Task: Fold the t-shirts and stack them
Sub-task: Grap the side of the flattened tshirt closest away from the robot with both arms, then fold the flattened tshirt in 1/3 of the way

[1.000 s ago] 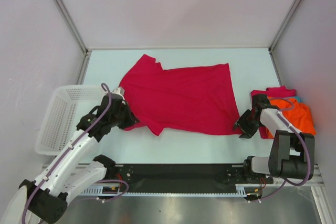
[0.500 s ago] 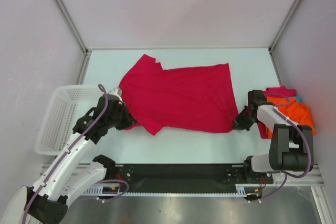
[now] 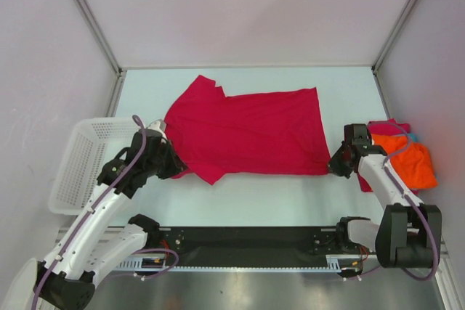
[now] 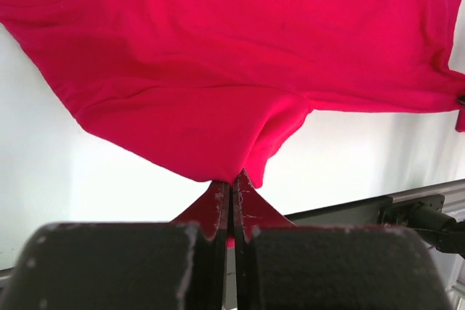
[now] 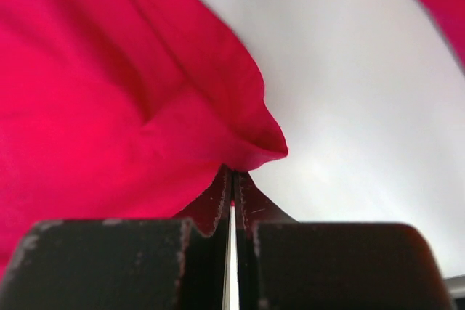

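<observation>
Red cloth covers the middle of the counter (image 3: pixel 283 197). It is the crimson t-shirt (image 3: pixel 247 132), and it lies spread out flat between the two grippers.

The left gripper (image 4: pixel 232 186) is pinched tight on the near edge of this t-shirt, by a sleeve. Its two fingers press together with a bit of red cloth caught at the tips. The cloth bunches into a small fold right in front of them. The rest of the t-shirt stretches away ahead of this gripper and off to its right.

The right gripper (image 5: pixel 234 179) is clenched on the near corner of the same t-shirt, at the hem. A little peak of red cloth sticks out just past its tips.

Close by on the right side of the right gripper sits a pile of other shirts. An orange t-shirt (image 3: pixel 413 163) is on top. A pink t-shirt (image 3: pixel 389 126) peeks out at the far side, and a thin strip of a teal t-shirt (image 3: pixel 413 137) shows beside it.

Off to the left of the left gripper, a white plastic basket (image 3: pixel 78 168) sits by the counter's edge.
</observation>
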